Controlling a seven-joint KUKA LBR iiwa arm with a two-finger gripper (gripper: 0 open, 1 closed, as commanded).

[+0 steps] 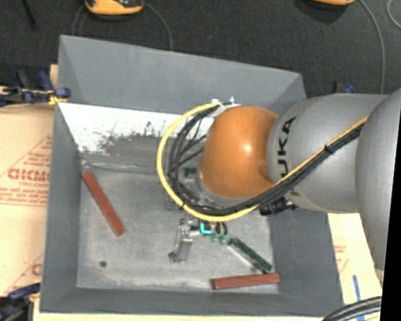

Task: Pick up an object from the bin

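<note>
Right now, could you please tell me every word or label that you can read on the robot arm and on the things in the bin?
"UKA": black letters on the grey arm casing; the start of the word is hidden beside the orange cover.
None can be read on the left red-brown bar, the front red-brown bar or the dark green stick.

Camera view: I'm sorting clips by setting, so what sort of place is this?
Probably a robotics lab's bin-picking cell: a KUKA arm reaches into a grey metal bin of few loose things, like a reddish-brown bar at its left.
</note>
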